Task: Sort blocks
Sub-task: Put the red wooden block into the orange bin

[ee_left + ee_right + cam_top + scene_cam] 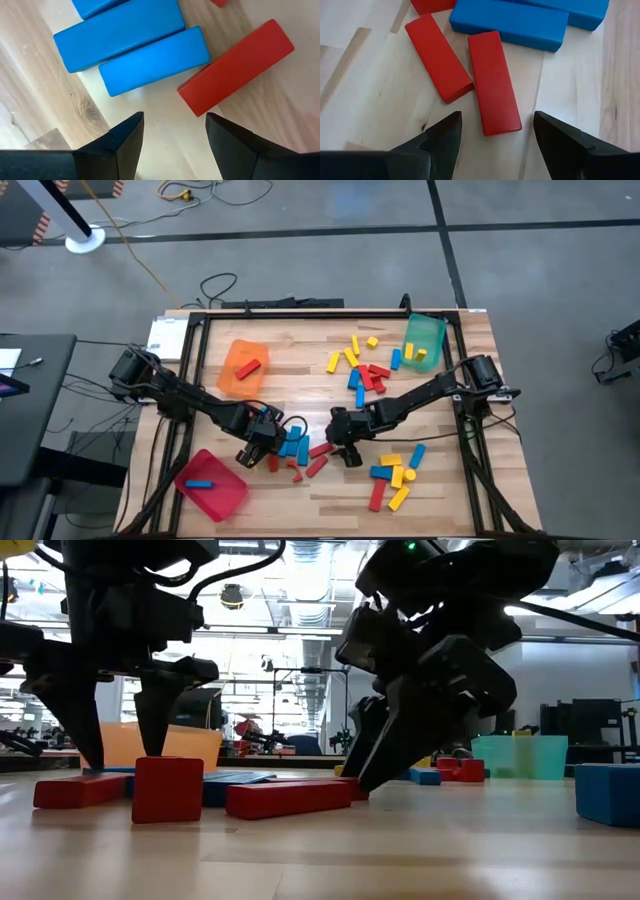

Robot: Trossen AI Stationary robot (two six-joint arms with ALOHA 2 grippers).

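blocks (366,374) in red, blue and yellow lie scattered over the table (300,360), none bearing readable writing. left gripper (262,447) hangs just left of the table's middle, fingers apart and empty, over blue blocks (135,47) and a red block (235,67). right gripper (347,448), just beside it toward the middle, stands open and empty over two red blocks (492,82). orange tray (243,367), red tray (212,484) and green tray (422,340) each hold blocks.

Bright overhead light; low view backlit, foreground blurred.
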